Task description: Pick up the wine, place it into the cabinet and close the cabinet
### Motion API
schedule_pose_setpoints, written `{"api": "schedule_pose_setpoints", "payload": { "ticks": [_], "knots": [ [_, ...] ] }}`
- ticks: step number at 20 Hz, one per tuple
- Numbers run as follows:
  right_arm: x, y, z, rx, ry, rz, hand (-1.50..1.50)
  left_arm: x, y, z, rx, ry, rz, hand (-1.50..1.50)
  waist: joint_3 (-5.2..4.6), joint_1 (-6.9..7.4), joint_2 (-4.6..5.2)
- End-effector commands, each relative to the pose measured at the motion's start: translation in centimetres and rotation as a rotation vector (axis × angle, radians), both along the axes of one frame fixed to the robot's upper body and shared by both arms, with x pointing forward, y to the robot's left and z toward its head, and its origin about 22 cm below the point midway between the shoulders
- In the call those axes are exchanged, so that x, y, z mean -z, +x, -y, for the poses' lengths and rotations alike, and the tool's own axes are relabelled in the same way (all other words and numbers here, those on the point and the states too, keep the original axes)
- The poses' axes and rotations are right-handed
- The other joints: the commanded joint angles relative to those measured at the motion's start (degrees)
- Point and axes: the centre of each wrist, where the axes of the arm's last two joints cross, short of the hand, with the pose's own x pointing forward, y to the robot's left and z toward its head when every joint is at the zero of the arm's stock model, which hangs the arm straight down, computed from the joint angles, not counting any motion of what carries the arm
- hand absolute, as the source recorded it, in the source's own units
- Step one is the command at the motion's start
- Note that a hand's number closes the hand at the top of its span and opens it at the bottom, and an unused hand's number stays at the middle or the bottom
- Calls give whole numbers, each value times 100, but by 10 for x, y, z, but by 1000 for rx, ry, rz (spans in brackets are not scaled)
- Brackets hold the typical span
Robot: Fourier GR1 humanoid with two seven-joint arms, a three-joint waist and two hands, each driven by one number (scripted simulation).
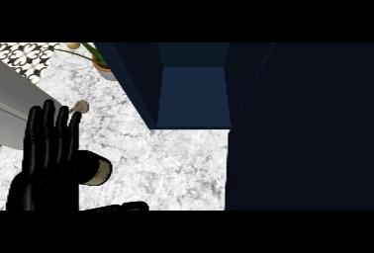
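Observation:
The wine [96,169] shows as a dark cylinder with a beige end on the marble counter, at the lower left. My left hand [45,163] stands right beside it, fingers straight and pointing up, the thumb [122,205] stretched out below the bottle. The fingers are not curled round the wine. The cabinet [194,94] is open in the upper middle, with a blue inside that looks bare. Its dark door [300,128] fills the right of the view. My right hand does not show.
A potted plant [101,63] stands at the back left next to the cabinet. A small beige object [80,106] lies near my fingertips. A grey slab [13,101] borders the far left, with patterned tiles [29,57] behind. White marble counter [175,168] lies before the cabinet.

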Motion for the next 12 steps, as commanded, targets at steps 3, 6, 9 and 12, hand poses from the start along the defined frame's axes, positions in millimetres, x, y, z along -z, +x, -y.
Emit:
{"api": "schedule_pose_setpoints", "payload": {
  "ticks": [3,6,9,12],
  "knots": [
    [-18,-10,21,-19,8,-10,-150,-20,-12,29,0,-27,1,-150,4,4,5],
    [-43,-24,-4,-19,0,-19,-150,-24,-21,27,-9,-49,0,-150,-2,29,2],
    [-27,-13,-12,-17,20,-13,-150,-46,-21,38,-10,-45,12,-150,3,16,5],
    [-21,-11,-15,-13,27,8,-150,-53,-28,40,-20,-75,-1,-150,5,15,3]
  ]
}}
